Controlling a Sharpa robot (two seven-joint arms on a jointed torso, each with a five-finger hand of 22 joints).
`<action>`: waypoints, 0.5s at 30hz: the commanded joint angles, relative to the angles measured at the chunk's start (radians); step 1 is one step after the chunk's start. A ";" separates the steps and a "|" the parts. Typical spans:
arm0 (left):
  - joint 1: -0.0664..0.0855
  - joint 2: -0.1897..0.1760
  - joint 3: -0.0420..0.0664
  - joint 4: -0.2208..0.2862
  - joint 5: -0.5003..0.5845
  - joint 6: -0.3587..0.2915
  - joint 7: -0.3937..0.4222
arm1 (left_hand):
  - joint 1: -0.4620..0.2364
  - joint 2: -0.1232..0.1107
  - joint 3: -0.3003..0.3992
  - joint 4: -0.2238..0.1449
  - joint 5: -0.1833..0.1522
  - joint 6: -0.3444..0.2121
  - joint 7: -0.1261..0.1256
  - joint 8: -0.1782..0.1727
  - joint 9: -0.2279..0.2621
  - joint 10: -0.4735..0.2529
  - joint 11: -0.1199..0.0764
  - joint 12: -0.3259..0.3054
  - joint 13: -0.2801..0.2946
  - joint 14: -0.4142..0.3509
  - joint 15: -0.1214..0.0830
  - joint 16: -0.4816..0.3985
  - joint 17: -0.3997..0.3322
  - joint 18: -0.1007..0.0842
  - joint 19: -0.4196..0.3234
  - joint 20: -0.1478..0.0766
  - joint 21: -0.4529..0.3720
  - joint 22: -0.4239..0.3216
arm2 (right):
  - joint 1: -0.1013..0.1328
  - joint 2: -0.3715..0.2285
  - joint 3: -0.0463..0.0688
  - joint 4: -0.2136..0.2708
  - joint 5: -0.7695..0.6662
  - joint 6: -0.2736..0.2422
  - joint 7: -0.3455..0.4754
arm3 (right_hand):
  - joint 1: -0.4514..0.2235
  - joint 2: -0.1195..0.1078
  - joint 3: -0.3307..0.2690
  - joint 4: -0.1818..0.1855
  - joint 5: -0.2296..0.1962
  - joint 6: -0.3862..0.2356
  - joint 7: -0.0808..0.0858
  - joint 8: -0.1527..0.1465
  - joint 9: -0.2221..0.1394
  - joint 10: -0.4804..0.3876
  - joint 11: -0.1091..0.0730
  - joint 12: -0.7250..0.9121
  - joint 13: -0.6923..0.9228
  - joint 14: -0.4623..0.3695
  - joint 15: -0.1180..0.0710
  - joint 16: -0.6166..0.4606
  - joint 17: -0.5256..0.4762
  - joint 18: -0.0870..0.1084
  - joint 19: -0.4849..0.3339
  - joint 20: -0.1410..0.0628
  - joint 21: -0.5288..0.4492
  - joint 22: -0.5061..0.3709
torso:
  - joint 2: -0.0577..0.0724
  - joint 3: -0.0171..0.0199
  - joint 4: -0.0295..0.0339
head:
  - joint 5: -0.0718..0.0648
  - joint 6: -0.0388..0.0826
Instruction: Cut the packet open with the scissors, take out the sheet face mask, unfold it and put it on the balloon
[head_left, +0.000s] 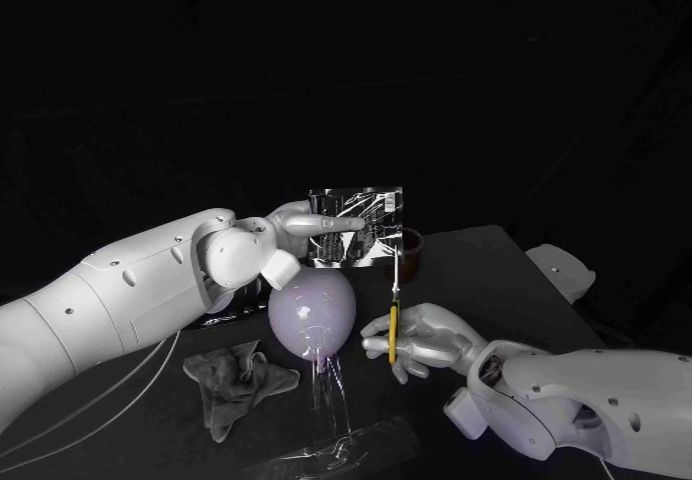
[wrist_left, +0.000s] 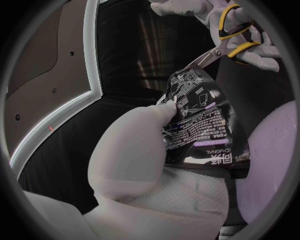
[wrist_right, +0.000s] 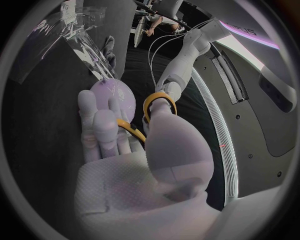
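Observation:
My left hand (head_left: 307, 228) holds the shiny printed packet (head_left: 356, 227) upright above the pale purple balloon (head_left: 312, 310). In the left wrist view the fingers (wrist_left: 145, 150) pinch the packet (wrist_left: 201, 120) at its side edge. My right hand (head_left: 428, 340) grips the yellow-handled scissors (head_left: 392, 325) upright to the right of the balloon, blades pointing up at the packet's lower right corner. The scissors (wrist_left: 229, 39) reach the packet's edge with their tips, held by the right hand (wrist_left: 253, 27). The right wrist view has the right hand (wrist_right: 122, 150), the yellow handles (wrist_right: 155, 107) and the balloon (wrist_right: 115, 95).
A crumpled grey cloth (head_left: 238, 377) lies on the black table (head_left: 476, 270) left of the balloon's clear stand (head_left: 335, 430). A dark cup (head_left: 413, 250) stands behind the packet. The table's right edge is near my right arm.

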 joint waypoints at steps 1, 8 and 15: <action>0.001 0.005 0.000 -0.002 -0.018 0.016 0.004 | 0.000 0.009 0.006 -0.003 0.003 0.003 0.002 0.007 0.051 0.007 0.001 -0.005 0.000 0.006 -0.002 0.004 0.001 0.014 0.007 0.000 0.004 0.001 | 0.002 0.003 0.002 0.001 -0.013 0.018 0.003 | 0.005 0.014 -0.017 -0.004 -0.004 0.013 -0.003 0.006 -0.002 0.019 -0.006 0.009 -0.002 0.001 -0.011 0.007 0.003 0.014 0.005 -0.007 0.009 0.002 | -0.001 0.0004 0.0004 | 0.000 -0.003; 0.002 0.008 0.000 -0.004 -0.057 0.018 0.003 | 0.000 0.009 0.006 -0.004 0.003 0.003 0.002 0.007 0.051 0.007 0.000 -0.005 0.000 0.007 -0.003 0.004 0.001 0.014 0.008 0.000 0.005 0.001 | 0.002 0.003 0.002 0.003 -0.015 0.018 0.000 | 0.012 0.027 -0.037 -0.007 -0.004 0.022 -0.007 0.009 -0.005 0.031 -0.009 0.009 -0.005 0.005 -0.014 0.013 0.005 0.012 0.011 -0.010 0.019 0.006 | -0.001 0.0003 0.0005 | 0.000 -0.005; 0.002 0.010 0.000 -0.003 -0.105 0.004 0.006 | -0.001 0.009 0.006 -0.005 0.003 0.004 0.002 0.007 0.051 0.007 0.000 -0.005 0.000 0.007 -0.003 0.004 0.001 0.014 0.008 0.000 0.005 0.001 | 0.002 0.002 0.002 0.005 -0.016 0.016 -0.001 | 0.025 0.047 -0.068 -0.014 -0.004 0.035 -0.013 0.014 -0.008 0.050 -0.015 0.010 -0.008 0.013 -0.019 0.022 0.010 0.009 0.024 -0.015 0.040 0.014 | -0.001 0.0003 -0.0005 | 0.002 -0.008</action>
